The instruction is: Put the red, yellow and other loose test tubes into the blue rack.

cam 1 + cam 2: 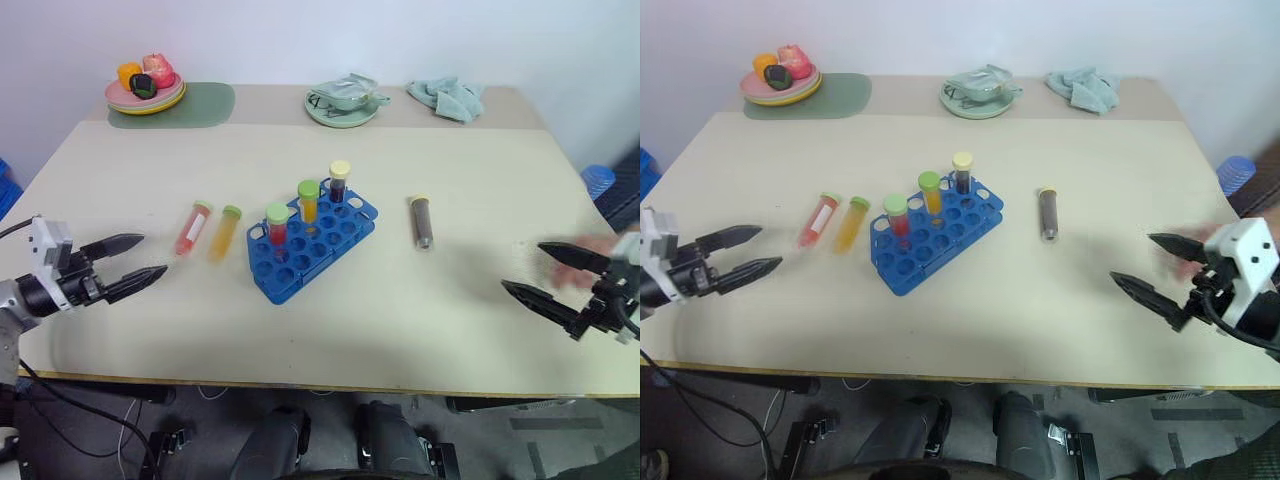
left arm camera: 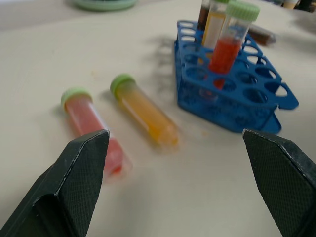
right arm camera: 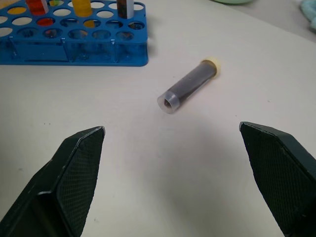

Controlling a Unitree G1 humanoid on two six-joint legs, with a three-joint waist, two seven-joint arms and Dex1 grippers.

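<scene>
Blue rack (image 1: 312, 247) mid-table (image 1: 400, 330), three capped tubes upright inside. Red tube (image 1: 193, 227) and yellow tube (image 1: 225, 232) lie side by side at rack's 9 o'clock; brown tube (image 1: 422, 221) at 3 o'clock. Left gripper (image 1: 140, 262) and right gripper (image 1: 538, 274) both wide, empty, above table.

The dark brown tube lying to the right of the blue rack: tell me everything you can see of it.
The dark brown tube is a short clear plastic cylinder full of dark brown liquid, closed by a pale yellow cap at its far end, its base towards the robot. It lies flat on the pale table, alone, apart from the blue rack on its left. Nothing but the table touches it. The open right pincer hovers nearer the robot, well short of it.
</scene>
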